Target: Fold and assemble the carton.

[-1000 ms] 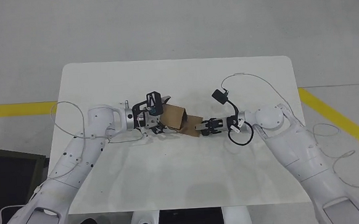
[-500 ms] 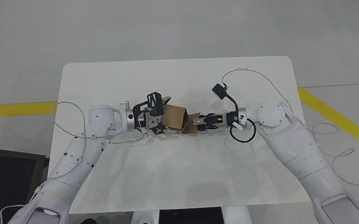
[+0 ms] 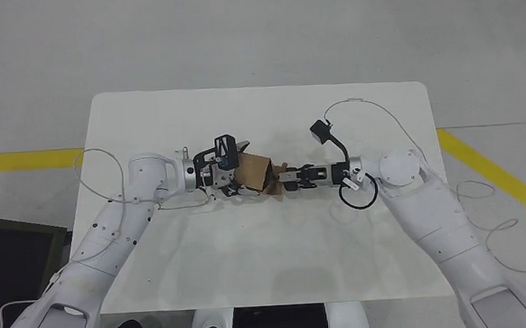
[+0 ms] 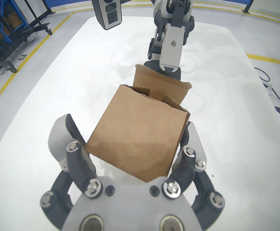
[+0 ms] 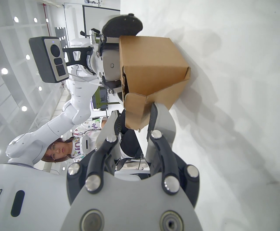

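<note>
The carton [image 3: 254, 172] sits near the middle of the table [image 3: 386, 247], directly between the two arms. Its long axis runs along the line joining the two grippers.

The left gripper [image 4: 128, 122] grasps the closed end of the carton, with one finger on each side of the body. This holds the carton steady against a push from the opposite side.

The open end faces away from the left gripper and toward the right gripper [image 5: 134, 109]. One flap [image 4: 157, 87] sticks out from this end, and shorter flap edges show just inside the opening.

The right gripper is the nearer one to the flap. Its fingers [image 5: 160, 118] stand on either side of the flap. One touches the cardboard and the other is just beside it, so the jaws are parted and not clamped.

The coming move probably folds this flap over the opening. The flap hinges at the carton's edge, so the push has to run along the long axis, from the right gripper toward the left gripper. A push off this axis may twist the carton in the left grasp.
</note>
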`<action>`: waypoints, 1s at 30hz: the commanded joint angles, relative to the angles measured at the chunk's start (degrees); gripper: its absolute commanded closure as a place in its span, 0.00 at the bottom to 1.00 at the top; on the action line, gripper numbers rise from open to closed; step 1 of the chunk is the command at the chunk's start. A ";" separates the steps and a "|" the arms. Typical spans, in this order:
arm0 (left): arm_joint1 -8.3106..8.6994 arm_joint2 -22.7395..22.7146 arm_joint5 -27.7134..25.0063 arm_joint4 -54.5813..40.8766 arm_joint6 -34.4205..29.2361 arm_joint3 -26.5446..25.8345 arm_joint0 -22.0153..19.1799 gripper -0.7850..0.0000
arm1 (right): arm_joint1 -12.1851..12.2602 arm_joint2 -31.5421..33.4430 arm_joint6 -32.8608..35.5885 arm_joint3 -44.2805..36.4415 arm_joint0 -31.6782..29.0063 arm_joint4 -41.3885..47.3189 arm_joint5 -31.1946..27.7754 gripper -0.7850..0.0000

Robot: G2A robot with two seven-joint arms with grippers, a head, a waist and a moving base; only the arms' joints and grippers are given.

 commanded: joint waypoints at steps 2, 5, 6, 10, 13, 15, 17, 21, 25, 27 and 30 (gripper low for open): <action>0.00 0.02 -0.05 0.07 -0.10 -0.11 0.03 0.00 | -0.26 -0.61 -0.34 0.82 0.63 0.21 -0.22 0.68; 0.01 0.04 -0.10 0.21 -0.17 -0.16 0.03 0.00 | -0.51 -1.03 -0.71 1.55 0.99 0.87 -0.90 0.67; 0.01 0.05 -0.06 0.25 -0.17 -0.17 0.06 0.00 | -0.60 -1.18 -0.87 1.88 1.09 1.14 -1.10 0.67; 0.00 0.12 -0.02 0.35 -0.27 -0.13 0.13 0.00 | -1.04 -1.80 -1.23 3.32 1.56 2.66 -2.41 0.68; 0.00 0.18 -0.07 0.46 -0.28 -0.09 0.16 0.00 | -1.42 -2.53 -1.31 4.53 2.13 3.28 -3.13 0.75; 0.00 0.17 -0.08 0.55 -0.32 -0.06 0.13 0.00 | -1.70 -3.07 -1.42 5.46 2.54 3.54 -3.30 0.75; 0.00 0.18 -0.04 0.58 -0.31 -0.07 0.15 0.00 | -1.94 -3.59 -1.50 6.29 3.02 3.52 -3.30 0.76; 0.01 0.15 -0.05 0.66 -0.37 0.04 0.14 0.00 | -2.34 -4.47 -1.75 7.51 3.96 2.87 -2.95 0.79; 0.02 0.15 -0.19 0.72 -0.39 0.03 0.10 0.00 | -2.56 -4.93 -2.59 8.15 4.66 1.57 -2.23 0.82; 0.03 0.14 -0.20 0.73 -0.38 0.03 0.10 0.00 | -2.59 -4.99 -2.84 8.19 4.81 1.12 -1.95 0.84; 0.03 0.15 -0.37 0.74 -0.47 0.08 0.07 0.00 | -2.57 -4.97 -3.04 8.00 4.91 0.26 -1.43 0.85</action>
